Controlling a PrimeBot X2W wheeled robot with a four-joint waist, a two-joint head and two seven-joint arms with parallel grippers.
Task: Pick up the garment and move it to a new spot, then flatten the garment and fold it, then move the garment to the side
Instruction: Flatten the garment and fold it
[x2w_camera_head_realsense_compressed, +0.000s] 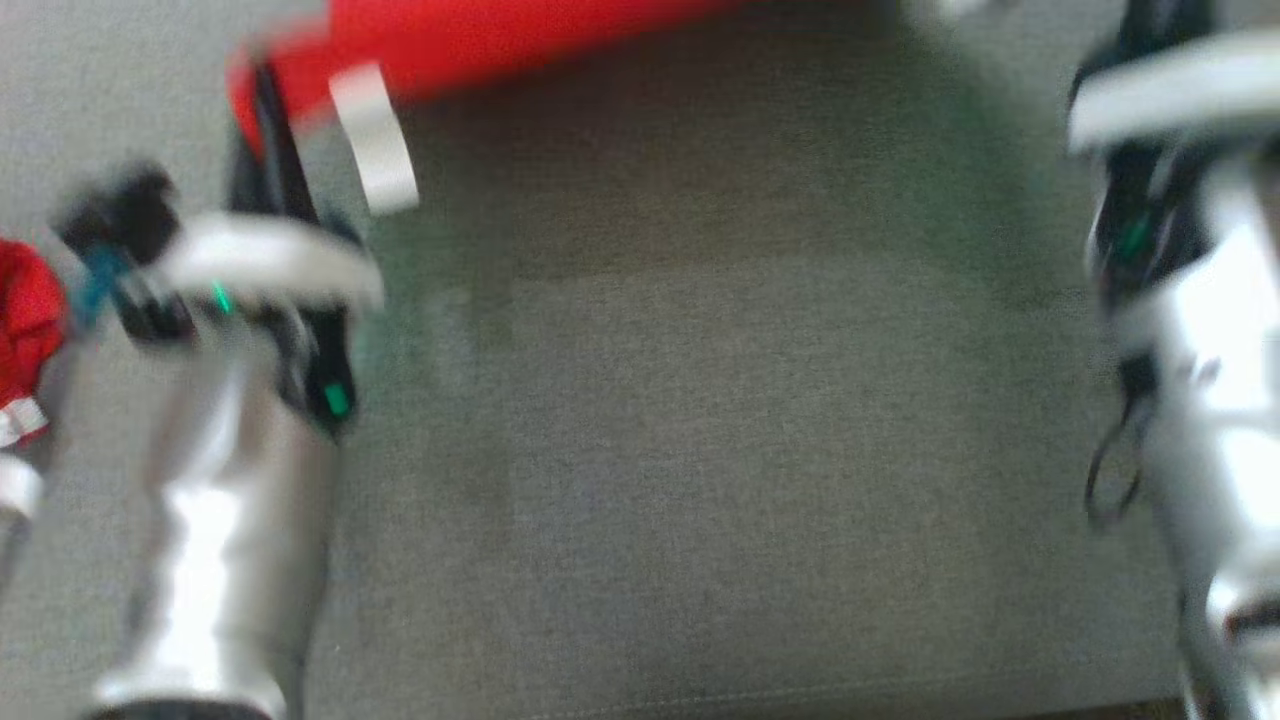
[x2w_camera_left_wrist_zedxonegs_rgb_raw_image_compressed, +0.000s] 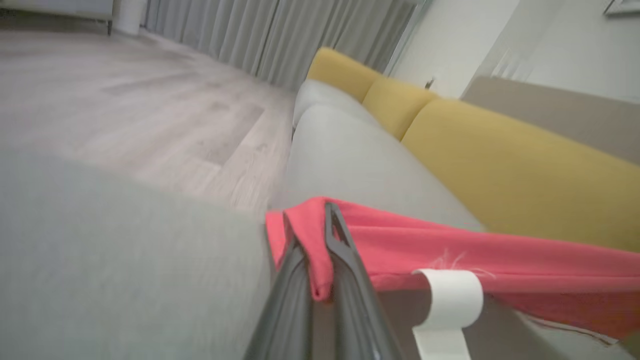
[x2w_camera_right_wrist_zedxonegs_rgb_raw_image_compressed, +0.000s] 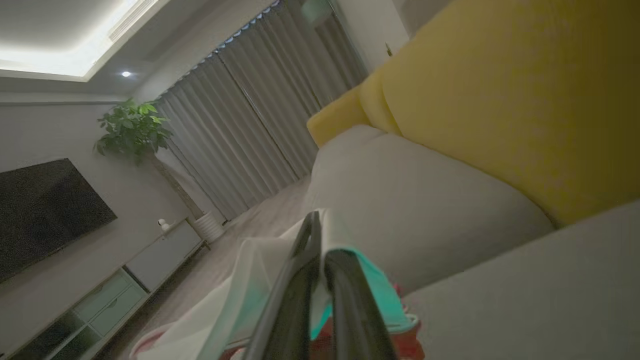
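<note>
The garment (x2w_camera_head_realsense_compressed: 480, 40) is a bright red cloth stretched across the top of the blurred head view, above the grey sofa seat (x2w_camera_head_realsense_compressed: 700, 450). My left gripper (x2w_camera_head_realsense_compressed: 262, 85) is shut on its left corner, and a white strap (x2w_camera_head_realsense_compressed: 375, 140) hangs just beside the fingers. In the left wrist view the gripper (x2w_camera_left_wrist_zedxonegs_rgb_raw_image_compressed: 307, 220) pinches a fold of the garment (x2w_camera_left_wrist_zedxonegs_rgb_raw_image_compressed: 450, 245), with the white strap (x2w_camera_left_wrist_zedxonegs_rgb_raw_image_compressed: 447, 300) below it. In the right wrist view my right gripper (x2w_camera_right_wrist_zedxonegs_rgb_raw_image_compressed: 317, 235) is shut on a pale panel of the garment (x2w_camera_right_wrist_zedxonegs_rgb_raw_image_compressed: 240, 280), with red cloth (x2w_camera_right_wrist_zedxonegs_rgb_raw_image_compressed: 410, 345) underneath.
A red lump with white trim (x2w_camera_head_realsense_compressed: 25, 320) lies at the left edge; I cannot tell whether it is part of the garment. Yellow back cushions (x2w_camera_left_wrist_zedxonegs_rgb_raw_image_compressed: 500, 160) run behind the seat. Wood floor (x2w_camera_left_wrist_zedxonegs_rgb_raw_image_compressed: 125, 100), curtains (x2w_camera_right_wrist_zedxonegs_rgb_raw_image_compressed: 250, 125), a television (x2w_camera_right_wrist_zedxonegs_rgb_raw_image_compressed: 45, 210) and a low cabinet (x2w_camera_right_wrist_zedxonegs_rgb_raw_image_compressed: 150, 260) lie beyond.
</note>
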